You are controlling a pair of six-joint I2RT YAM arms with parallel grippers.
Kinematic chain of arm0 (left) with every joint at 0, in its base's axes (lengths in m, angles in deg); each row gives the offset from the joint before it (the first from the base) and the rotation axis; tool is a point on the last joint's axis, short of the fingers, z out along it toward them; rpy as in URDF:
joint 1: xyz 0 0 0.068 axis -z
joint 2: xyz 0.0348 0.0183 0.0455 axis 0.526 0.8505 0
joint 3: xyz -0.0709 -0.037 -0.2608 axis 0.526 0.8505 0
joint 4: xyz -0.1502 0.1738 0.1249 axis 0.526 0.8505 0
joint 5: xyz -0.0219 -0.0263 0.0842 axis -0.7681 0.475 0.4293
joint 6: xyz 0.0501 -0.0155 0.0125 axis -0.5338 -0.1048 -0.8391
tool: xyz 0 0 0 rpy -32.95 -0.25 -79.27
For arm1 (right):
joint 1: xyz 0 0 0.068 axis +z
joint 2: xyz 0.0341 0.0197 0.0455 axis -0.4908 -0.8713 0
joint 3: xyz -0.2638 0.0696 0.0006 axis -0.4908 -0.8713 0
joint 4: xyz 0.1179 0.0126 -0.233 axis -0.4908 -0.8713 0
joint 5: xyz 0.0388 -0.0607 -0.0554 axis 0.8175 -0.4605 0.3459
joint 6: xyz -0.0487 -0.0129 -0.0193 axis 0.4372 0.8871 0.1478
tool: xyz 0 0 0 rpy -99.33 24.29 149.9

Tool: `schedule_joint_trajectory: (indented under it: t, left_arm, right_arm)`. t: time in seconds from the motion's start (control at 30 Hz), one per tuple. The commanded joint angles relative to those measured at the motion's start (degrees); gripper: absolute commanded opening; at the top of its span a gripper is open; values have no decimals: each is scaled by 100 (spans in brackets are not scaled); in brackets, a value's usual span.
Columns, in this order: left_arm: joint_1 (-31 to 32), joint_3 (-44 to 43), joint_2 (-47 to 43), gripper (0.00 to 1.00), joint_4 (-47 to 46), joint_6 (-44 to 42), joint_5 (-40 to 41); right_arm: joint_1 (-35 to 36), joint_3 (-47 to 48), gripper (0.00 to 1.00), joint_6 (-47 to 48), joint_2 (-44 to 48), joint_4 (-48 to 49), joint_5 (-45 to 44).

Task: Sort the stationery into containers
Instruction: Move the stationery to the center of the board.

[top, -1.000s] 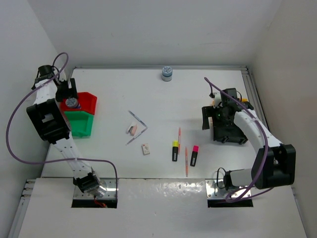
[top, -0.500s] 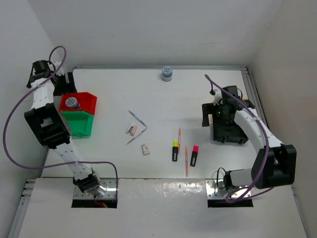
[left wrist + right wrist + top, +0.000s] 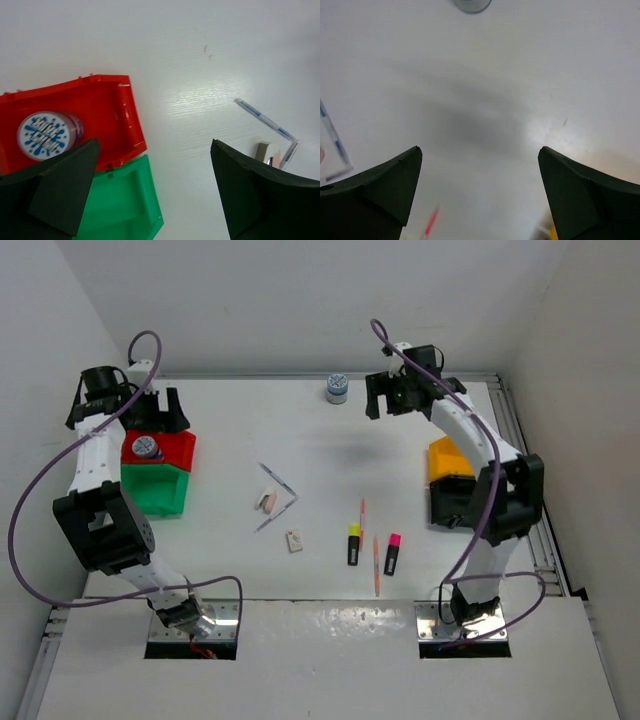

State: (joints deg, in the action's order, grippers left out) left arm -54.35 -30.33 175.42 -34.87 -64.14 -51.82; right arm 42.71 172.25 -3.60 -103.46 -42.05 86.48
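Bright even light, right-wrist view blur

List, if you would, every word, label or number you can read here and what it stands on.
Nothing is legible.
Tape roll in the red bin: blue print on its white top, too blurred to read.
Grey pen: blue markings, too small.
Yellow highlighter, pink highlighter: too small.

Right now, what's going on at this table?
Nothing is held. The left gripper hangs open over the red bin, which holds one tape roll. The right gripper is open in the air near the second tape roll at the far edge. Pens, erasers, pencils and highlighters lie loose mid-table.
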Motion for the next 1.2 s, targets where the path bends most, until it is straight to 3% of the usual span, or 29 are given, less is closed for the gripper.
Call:
schedule_joint_trajectory:
  t: [0.0, 0.23, 0.5, 0.63, 0.77, 1.03, 1.17]
  left_arm:
    - [318, 175, -388, 100, -387, -65, 57]
    - [644, 439, -547, 100, -546, 331, 110]
    - [854, 544, -406, 100, -555, 480, 286]
    - [916, 545, -283, 100, -590, 542, 365]
    - [925, 431, -169, 100, -538, 577, 409]
    - [934, 334, -63, 100, -476, 595, 541]
    - [934, 290, 15, 100, -467, 665, 559]
  right_arm:
    - [48, 520, 97, -406, -652, 1101, -229]
    - [205, 819, 99, -961, -2232, 3570, -650]
    - [399, 1629, 99, -1128, -3465, 4802, -238]
    - [540, 1909, 99, -909, -3808, 5084, -219]
    - [733, 2217, 99, -680, -4273, 5479, -825]
    - [865, 3490, 97, -407, -5232, 5604, -1345]
    - [839, 3563, 95, -372, -5391, 5682, -1495]
